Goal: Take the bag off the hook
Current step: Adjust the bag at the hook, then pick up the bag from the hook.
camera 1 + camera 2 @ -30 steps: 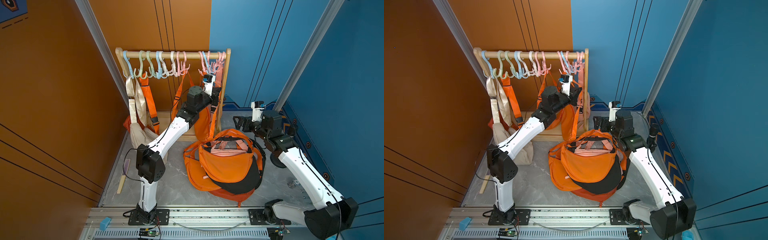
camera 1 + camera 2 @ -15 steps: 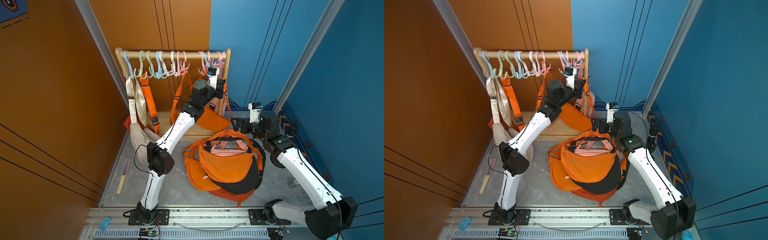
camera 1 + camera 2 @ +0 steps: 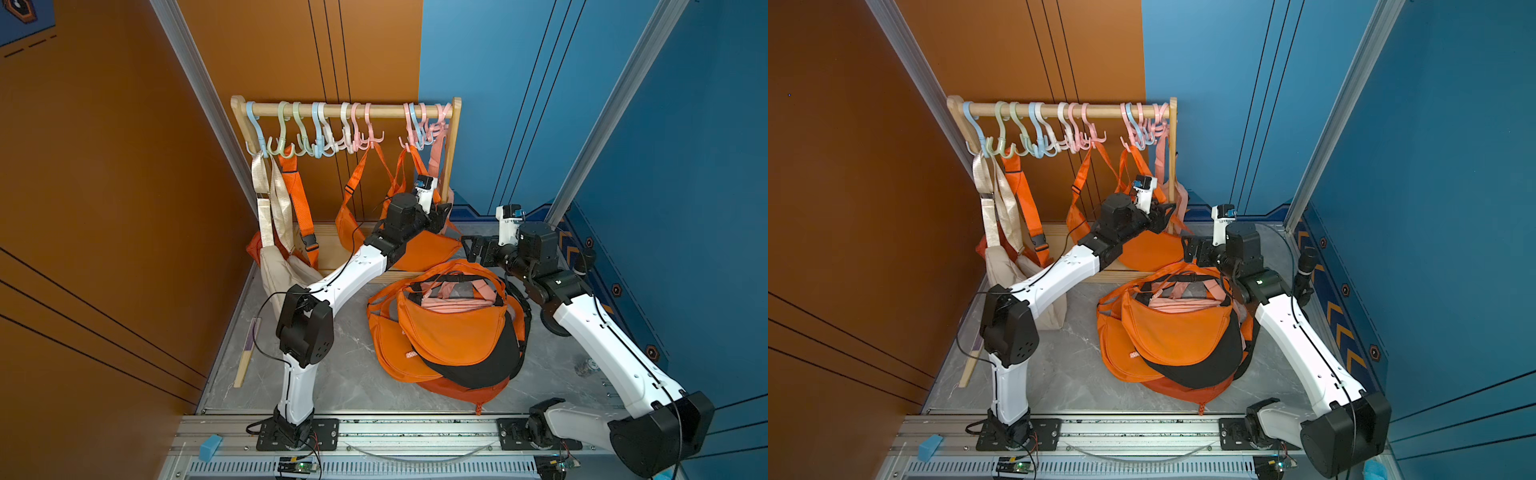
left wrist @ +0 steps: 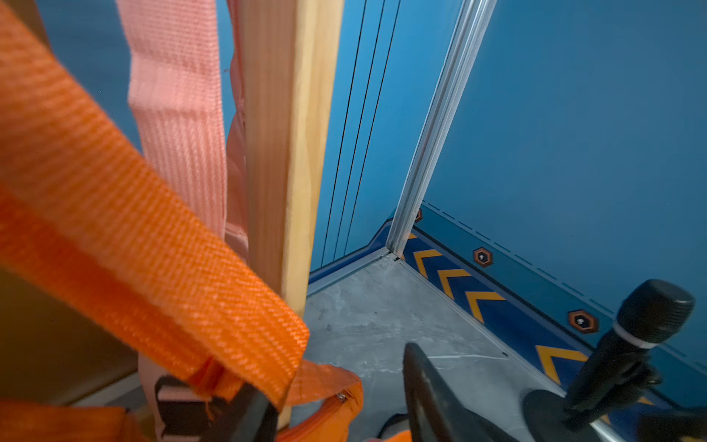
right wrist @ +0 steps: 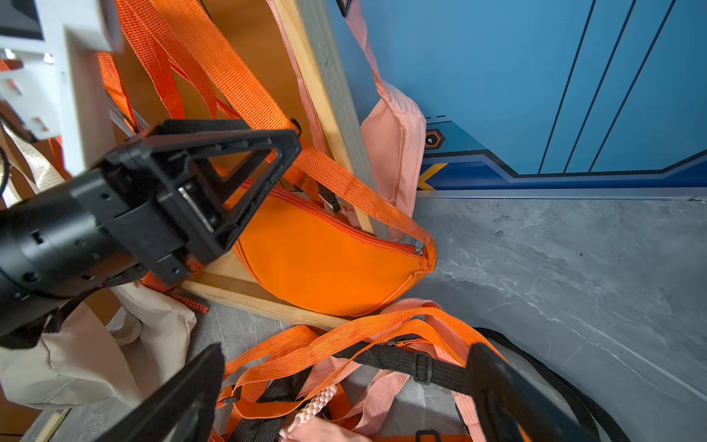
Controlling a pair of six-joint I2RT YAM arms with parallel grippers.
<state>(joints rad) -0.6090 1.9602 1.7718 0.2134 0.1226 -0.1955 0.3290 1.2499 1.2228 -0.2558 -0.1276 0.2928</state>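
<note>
Left jaws parted beside orange bag's strap (image 4: 153, 229)

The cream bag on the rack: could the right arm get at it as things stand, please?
Probably not. The cream bag hangs at the end of the rack farthest from the right gripper, and the left arm stretches across between them.

a black microphone (image 4: 654, 310) on a stand (image 4: 600, 379) stands to the right of the right tool (image 3: 469, 251), beside the yellow chevron strip (image 4: 474, 302) at the foot of the blue wall (image 3: 685, 166). well in front of the left tool (image 3: 442, 214) and to its left, a wooden stick (image 3: 245, 357) lies along the orange wall (image 3: 104, 208) and a blue foam block (image 3: 210, 446) sits on the metal rail (image 3: 415, 428).
</note>
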